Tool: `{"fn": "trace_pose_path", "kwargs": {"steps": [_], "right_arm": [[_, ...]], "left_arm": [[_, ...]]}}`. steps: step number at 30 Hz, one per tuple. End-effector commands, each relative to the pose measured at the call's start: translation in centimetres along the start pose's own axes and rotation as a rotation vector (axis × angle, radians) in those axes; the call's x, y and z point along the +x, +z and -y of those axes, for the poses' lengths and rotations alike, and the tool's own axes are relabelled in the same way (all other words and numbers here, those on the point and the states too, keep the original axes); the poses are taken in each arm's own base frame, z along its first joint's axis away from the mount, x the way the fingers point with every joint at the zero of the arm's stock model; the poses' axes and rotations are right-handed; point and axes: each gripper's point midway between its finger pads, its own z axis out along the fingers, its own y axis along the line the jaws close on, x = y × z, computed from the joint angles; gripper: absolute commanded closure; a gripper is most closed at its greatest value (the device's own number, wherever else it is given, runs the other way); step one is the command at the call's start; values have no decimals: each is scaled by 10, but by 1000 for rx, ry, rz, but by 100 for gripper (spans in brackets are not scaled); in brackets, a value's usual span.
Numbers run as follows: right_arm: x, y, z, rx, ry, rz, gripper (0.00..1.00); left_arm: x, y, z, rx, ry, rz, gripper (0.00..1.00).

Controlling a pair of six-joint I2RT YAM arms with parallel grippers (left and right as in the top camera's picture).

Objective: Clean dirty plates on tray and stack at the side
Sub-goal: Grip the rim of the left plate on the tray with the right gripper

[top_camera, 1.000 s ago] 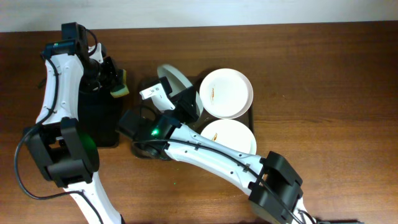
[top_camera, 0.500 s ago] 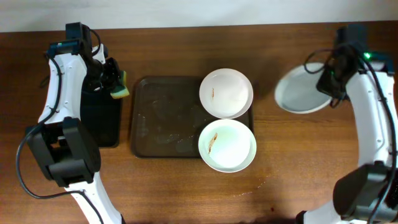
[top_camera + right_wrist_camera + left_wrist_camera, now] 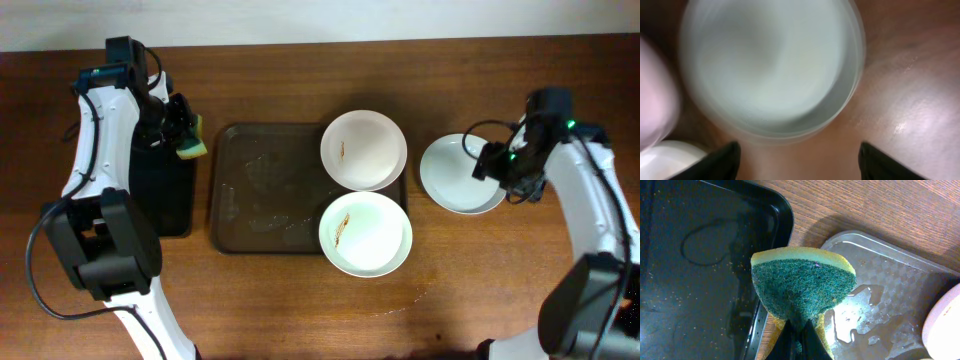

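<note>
tray [image 3: 262, 190] left half open, two plates [image 3: 363, 150] crowding its right, black tray [image 3: 160, 205] alongside left

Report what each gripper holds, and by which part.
Left gripper pinches the sponge by its narrow lower end; right gripper is open, holding nothing.

Dark brown wooden table [image 3: 500, 80], grain visible, with a soft sheen; a pale wall strip [image 3: 320, 20] borders its far edge.

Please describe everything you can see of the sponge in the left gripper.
The yellow foam sponge has a rough dark green scouring face, turned toward the wrist camera. It looks folded, pinched at its lower edge by the left gripper. It hangs above the glossy black tray at its rim, beside the wet brown tray.
</note>
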Motion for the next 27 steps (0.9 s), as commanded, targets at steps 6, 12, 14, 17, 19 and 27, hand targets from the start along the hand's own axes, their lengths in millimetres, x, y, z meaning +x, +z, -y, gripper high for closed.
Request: {"fn": "trace_pose_path", "kwargs": {"steps": [6, 12, 14, 17, 19, 27], "right_arm": [[134, 19, -71, -140, -67, -372, 41], [190, 73, -75, -129, -114, -418, 57], [196, 83, -79, -86, -119, -383, 61], [205, 87, -81, -28, -144, -358, 83], [209, 87, -83, -27, -160, -364, 96], [151, 28, -224, -338, -330, -52, 96]], "left_arm": [[1, -2, -2, -15, 18, 1, 99], [1, -2, -2, -15, 18, 1, 99], [1, -2, -2, -15, 18, 1, 99], [1, -2, -2, -15, 18, 1, 99], [1, -2, -2, -15, 18, 1, 99], [1, -2, -2, -15, 18, 1, 99]]}}
